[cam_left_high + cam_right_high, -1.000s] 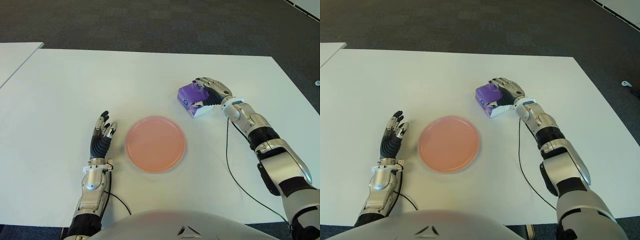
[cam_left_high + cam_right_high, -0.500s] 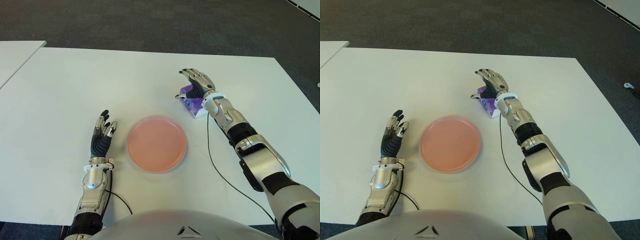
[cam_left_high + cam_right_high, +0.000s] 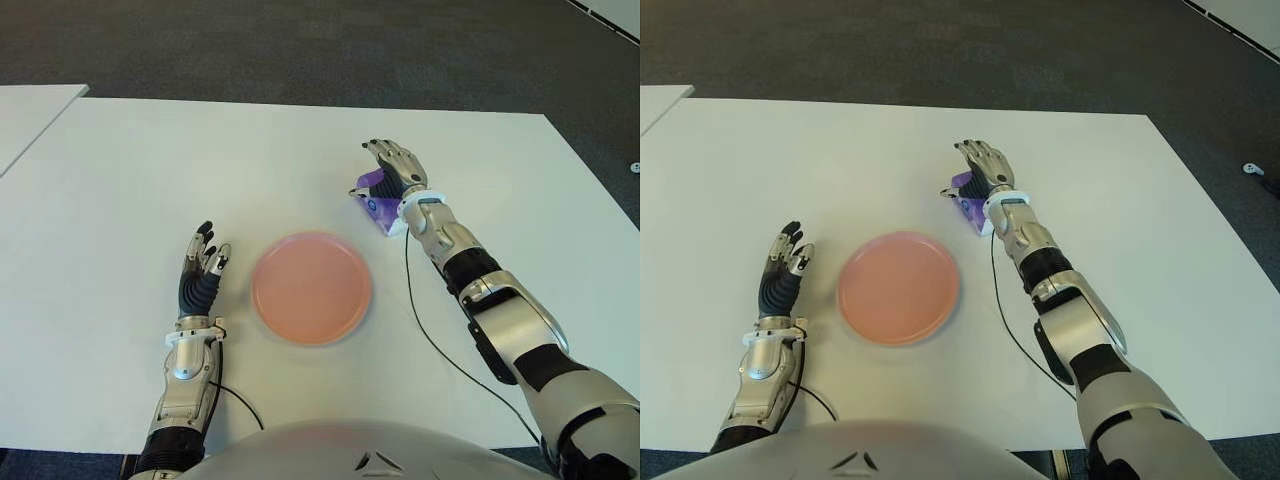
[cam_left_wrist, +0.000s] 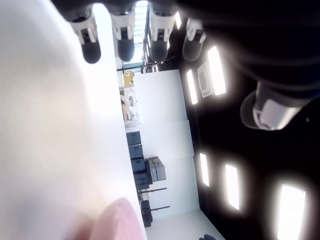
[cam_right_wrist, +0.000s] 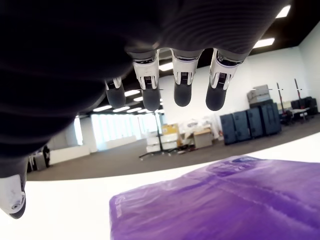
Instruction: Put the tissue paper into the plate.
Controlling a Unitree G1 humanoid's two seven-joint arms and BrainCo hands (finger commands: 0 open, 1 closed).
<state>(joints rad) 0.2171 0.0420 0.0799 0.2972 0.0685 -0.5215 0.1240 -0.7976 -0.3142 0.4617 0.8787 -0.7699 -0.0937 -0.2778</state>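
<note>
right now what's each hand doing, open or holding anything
Left hand: open, empty, left of the plate.
Right hand: open above the purple tissue pack, not gripping it.

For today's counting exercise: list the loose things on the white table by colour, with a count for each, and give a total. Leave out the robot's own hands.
Purple: 1, the tissue paper pack, under the open right hand.
Pink: 1, the plate, with the open left hand to its left.
Total: 2, both on the table.
</note>
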